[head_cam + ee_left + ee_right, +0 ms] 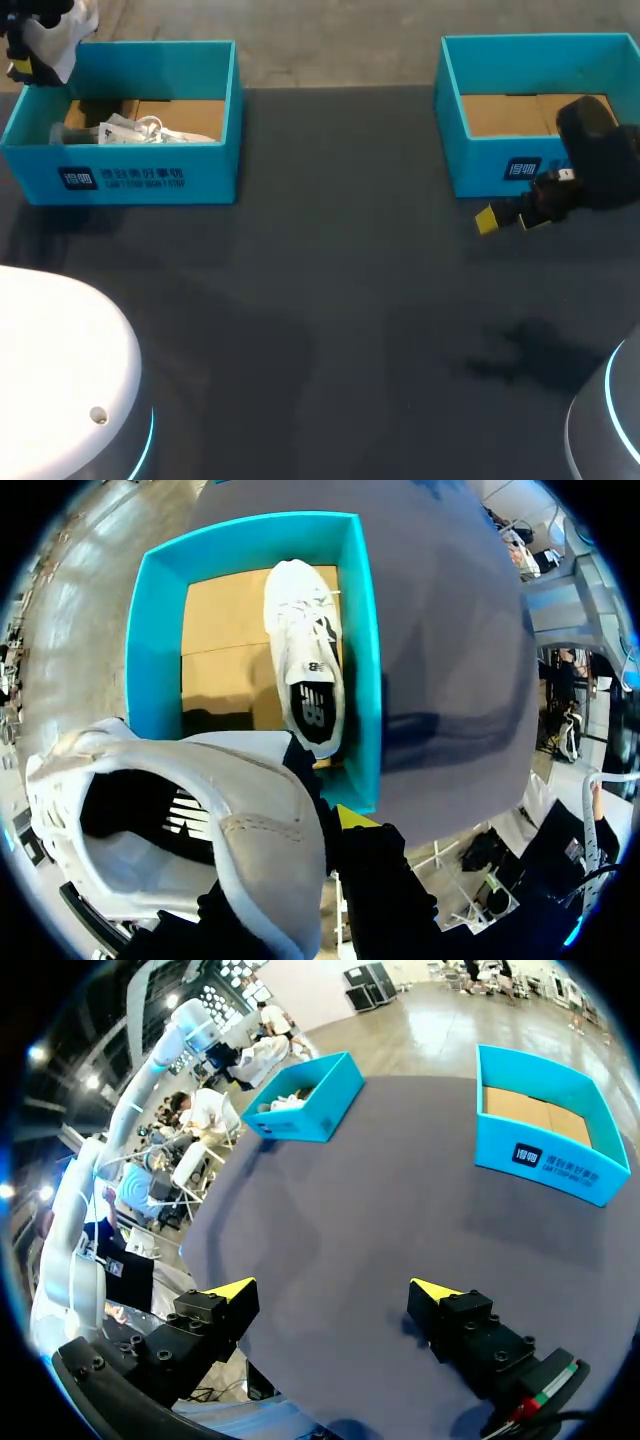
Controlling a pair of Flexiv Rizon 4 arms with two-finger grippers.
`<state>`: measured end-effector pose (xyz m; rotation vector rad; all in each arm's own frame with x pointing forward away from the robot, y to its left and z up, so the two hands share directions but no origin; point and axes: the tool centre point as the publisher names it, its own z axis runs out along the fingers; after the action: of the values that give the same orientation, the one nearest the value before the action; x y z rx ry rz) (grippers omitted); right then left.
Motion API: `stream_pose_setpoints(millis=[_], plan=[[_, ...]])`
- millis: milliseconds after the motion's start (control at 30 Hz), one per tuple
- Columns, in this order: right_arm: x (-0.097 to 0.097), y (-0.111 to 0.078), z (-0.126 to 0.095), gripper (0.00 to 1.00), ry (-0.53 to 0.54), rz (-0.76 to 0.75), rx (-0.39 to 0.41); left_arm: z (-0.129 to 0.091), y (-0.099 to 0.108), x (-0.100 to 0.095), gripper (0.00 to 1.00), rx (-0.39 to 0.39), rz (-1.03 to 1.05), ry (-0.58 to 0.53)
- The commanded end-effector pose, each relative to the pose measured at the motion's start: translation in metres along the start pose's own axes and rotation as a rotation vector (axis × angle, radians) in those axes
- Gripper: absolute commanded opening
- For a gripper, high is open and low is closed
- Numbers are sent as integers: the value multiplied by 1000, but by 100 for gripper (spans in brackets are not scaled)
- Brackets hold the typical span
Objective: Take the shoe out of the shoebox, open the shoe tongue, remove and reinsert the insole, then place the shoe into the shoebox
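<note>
High over the far left corner of the left blue shoebox [140,175], my left gripper [22,62] holds a white shoe [55,30]. In the left wrist view the held shoe [180,830] fills the foreground, its opening and dark insole facing the camera. The gripper [330,825] is shut on the shoe's collar wall, with one yellow tip showing. Below it a second white shoe [305,650] lies in the shoebox [150,650] on the brown cardboard floor. My right gripper [512,218] hangs open and empty in front of the right shoebox [485,165].
The right shoebox [550,1165] shows only its brown cardboard floor. The left shoebox [305,1100] stands across the dark table [330,300] from my right gripper [333,1290]. White arm bases sit at the near left and near right corners.
</note>
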<state>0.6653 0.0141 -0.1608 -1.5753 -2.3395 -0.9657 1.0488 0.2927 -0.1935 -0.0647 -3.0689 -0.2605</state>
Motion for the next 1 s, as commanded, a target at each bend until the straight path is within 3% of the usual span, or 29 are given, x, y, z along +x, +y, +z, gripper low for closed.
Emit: stream_pose_setpoints(millis=[33, 300, 433, 500, 533, 600, 800, 1000], plan=[[0, 0, 2, 100, -1, 2, 1, -1, 0, -4, 0, -2, 1, 7], [0, 0, 2, 100, -1, 2, 1, -1, 0, -4, 0, -2, 1, 7], [0, 0, 2, 100, -1, 2, 1, -8, 0, 2, 0, -55, 278, -83], [0, 0, 2, 100, -1, 2, 1, -10, 3, 1, 0, -71, 366, -90], [0, 0, 2, 100, -1, 2, 1, -11, 5, 0, 0, -115, 507, -78], [0, 0, 2, 100, -1, 2, 1, -10, 9, -1, 0, -159, 538, -105], [0, 0, 2, 100, -1, 2, 1, -4, 19, -2, 0, -210, 897, -117], [0, 0, 2, 100, -1, 2, 1, 0, 20, -11, 0, -263, 1054, -132]])
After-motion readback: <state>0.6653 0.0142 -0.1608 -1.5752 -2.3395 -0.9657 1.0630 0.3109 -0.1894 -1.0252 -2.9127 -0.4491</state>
